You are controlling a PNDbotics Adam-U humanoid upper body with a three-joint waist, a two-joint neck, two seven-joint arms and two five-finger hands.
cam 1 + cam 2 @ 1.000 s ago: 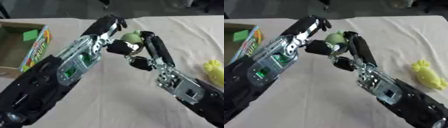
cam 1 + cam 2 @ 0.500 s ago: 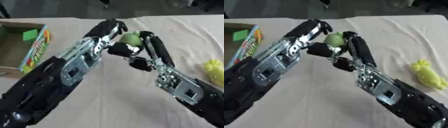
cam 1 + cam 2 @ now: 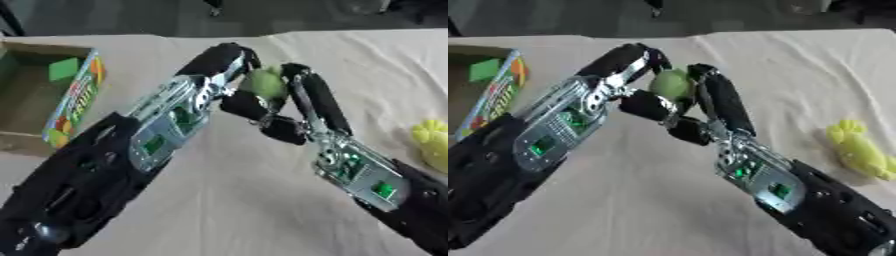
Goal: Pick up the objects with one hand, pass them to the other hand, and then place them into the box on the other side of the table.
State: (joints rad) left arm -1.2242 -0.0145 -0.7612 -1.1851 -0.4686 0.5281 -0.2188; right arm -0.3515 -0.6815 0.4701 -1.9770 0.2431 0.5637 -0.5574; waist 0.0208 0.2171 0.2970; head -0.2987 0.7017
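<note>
A small round green object [image 3: 262, 84] is held above the middle of the table, between my two hands. My right hand [image 3: 302, 102] reaches up from the lower right, with its long fingers behind the object and its thumb curled under it. My left hand [image 3: 223, 56] comes from the lower left, its fingers curled over the object's upper left side. An open cardboard box [image 3: 77, 95] with a colourful printed side stands at the left edge, and a green block [image 3: 63, 68] lies inside it. A yellow knobbly object [image 3: 857, 150] lies on the cloth at the right.
A beige cloth [image 3: 640, 200] covers the table. My two forearms cross the lower half of the view. Dark floor lies beyond the far table edge [image 3: 350, 31].
Both hands stay together at the green object. The left hand has come down a little. The whole picture has hardly shifted.
</note>
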